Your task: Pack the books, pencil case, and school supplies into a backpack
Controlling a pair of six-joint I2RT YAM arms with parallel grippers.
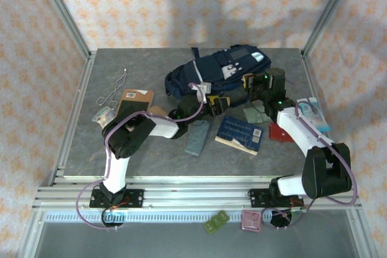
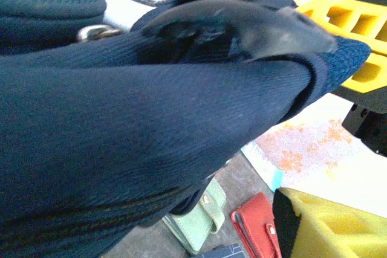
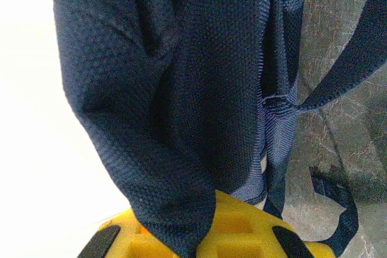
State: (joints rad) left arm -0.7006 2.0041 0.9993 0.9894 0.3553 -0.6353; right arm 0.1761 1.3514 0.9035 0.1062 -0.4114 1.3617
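The navy backpack (image 1: 217, 70) lies at the back centre of the table. My right gripper (image 1: 251, 83) is at its right side, shut on a fold of its fabric (image 3: 181, 119) that hangs from between the yellow fingers (image 3: 242, 234). My left gripper (image 1: 219, 104) is at the pack's front edge, open. Its two visible fingers stand on either side of the fabric (image 2: 151, 131) draped across the left wrist view. The dark blue book (image 1: 240, 134) and a grey-blue case (image 1: 198, 137) lie in front. The brown book (image 1: 134, 99) lies left, and a green case (image 1: 254, 115) sits under the right arm.
A red case (image 1: 280, 132) lies by the right arm, with a pale blue-and-white packet (image 1: 314, 113) at the right edge. A bent wire (image 1: 115, 89) and a small packet (image 1: 103, 116) lie far left. Frame posts stand at the back corners.
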